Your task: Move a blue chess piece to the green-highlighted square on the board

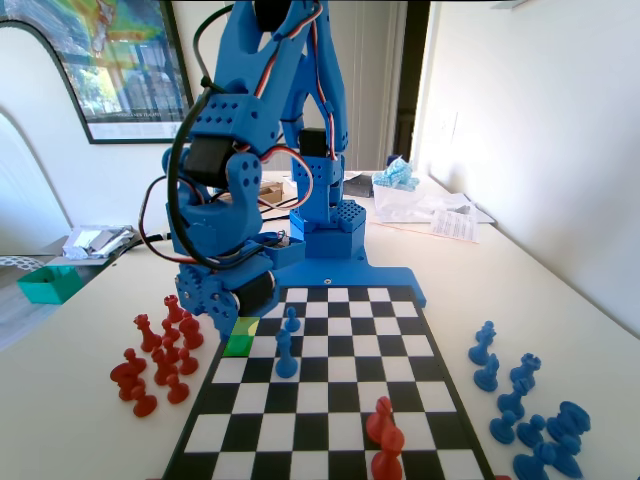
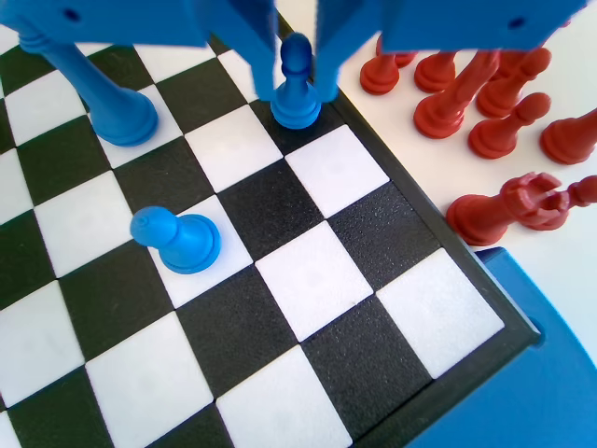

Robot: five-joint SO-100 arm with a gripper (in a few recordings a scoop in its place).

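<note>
Though down at the green-highlighted square (image 1: 239, 346), gripper (image 2: 297, 93) jaws are opening around the blue chess piece (image 2: 296, 84); looked nearly placed, release left.

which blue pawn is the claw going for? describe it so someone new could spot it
In the wrist view, start at the board edge that faces the red pieces. The claw hangs over a black square in that edge column, and the blue chess piece stands upright between its jaws. Its neighbours stand further in: another small pawn and a taller slim blue piece.
</note>
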